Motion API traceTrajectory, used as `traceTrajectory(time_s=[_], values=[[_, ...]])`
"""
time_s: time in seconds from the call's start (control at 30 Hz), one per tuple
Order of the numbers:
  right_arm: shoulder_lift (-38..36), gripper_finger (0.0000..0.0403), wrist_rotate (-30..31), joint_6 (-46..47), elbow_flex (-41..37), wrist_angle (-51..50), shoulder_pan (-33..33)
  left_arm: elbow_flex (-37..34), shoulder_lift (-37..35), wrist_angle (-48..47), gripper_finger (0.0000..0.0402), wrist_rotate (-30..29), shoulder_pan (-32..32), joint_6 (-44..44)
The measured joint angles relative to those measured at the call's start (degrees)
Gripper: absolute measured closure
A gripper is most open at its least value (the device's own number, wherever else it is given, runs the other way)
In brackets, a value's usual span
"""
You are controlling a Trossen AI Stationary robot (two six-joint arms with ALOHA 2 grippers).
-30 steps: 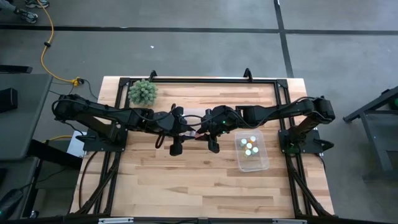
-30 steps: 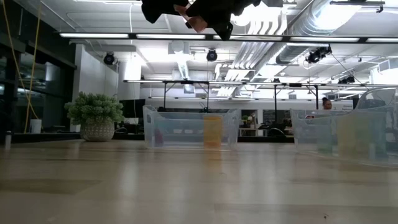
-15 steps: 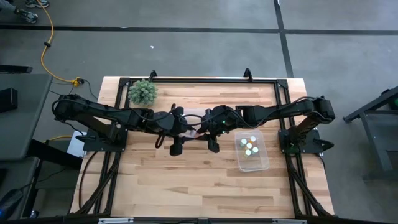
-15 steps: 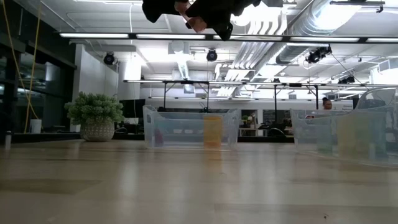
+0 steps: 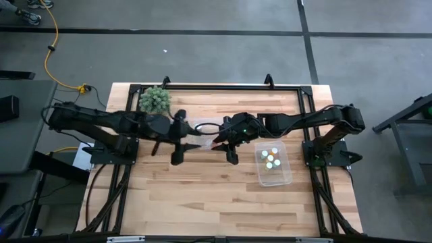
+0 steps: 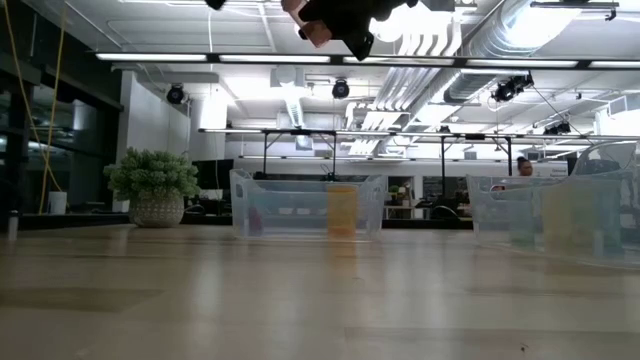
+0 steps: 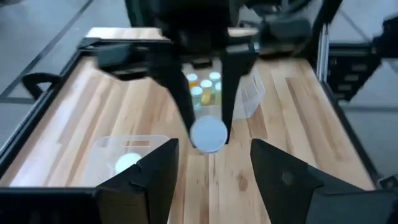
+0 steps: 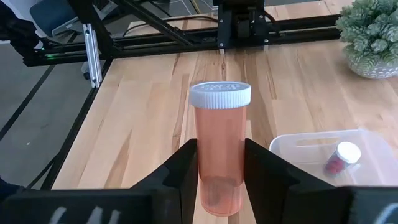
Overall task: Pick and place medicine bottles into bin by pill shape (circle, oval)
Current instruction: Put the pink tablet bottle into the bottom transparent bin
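My right gripper (image 5: 219, 144) is shut on an orange medicine bottle (image 8: 219, 149) with a white cap, high above the table's middle. My left gripper (image 5: 197, 144) is open and empty just to the left of it, facing the bottle's cap (image 7: 208, 134). A clear tub (image 8: 323, 152) under the arms holds one bottle (image 8: 339, 155). A second clear tub (image 5: 273, 164) at the right holds several bottles (image 5: 270, 157). In the low view the right gripper (image 6: 325, 25) shows at the top edge. My right gripper pinches the orange bottle's body near its bottom end (image 8: 219, 186) between its two fingers, one on each side. The fingers come slanting down from the table's right and lie along the bottle. The bottle is lifted clear, its cap (image 8: 219, 94) pointing toward the table's left.
A green spiky plant in a pot (image 5: 154, 100) stands at the far left of the table. A black frame (image 5: 216, 86) runs along the far edge. Bare wood (image 5: 202, 196) fills the near half of the table.
My left gripper has drawn back toward the table's left edge, away from the bottle and the right gripper. The bottle has stayed in my right gripper, which has kept still.
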Motion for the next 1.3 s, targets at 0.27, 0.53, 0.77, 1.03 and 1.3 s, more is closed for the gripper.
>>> traceTrajectory(time_s=[0.27,0.53,0.77,1.03,1.3], values=[[0.04,0.0301,0.16,0.03,-0.02,6.24,0.02,-4.93,-12.39,2.38,0.0213,-9.71,-1.55,-10.03],[0.59,0.0301,0.91,0.61,-0.02,17.35,0.02,-27.72,-20.53,39.28,0.0213,-18.5,-7.79,-16.6],[1.11,0.0301,2.05,2.6,-0.02,25.58,-0.33,-36.35,-17.1,59.71,0.0213,-21.58,-9.93,-16.35],[1.11,0.0301,2.78,3.22,-0.02,26.26,-0.33,-33.2,-13.02,60.14,0.0213,-21.7,-9.92,-8.08],[1.11,0.0301,2.78,4.32,-0.02,28.19,-0.33,-31.85,-10.91,60.0,0.0213,-21.66,-9.92,-3.37]])
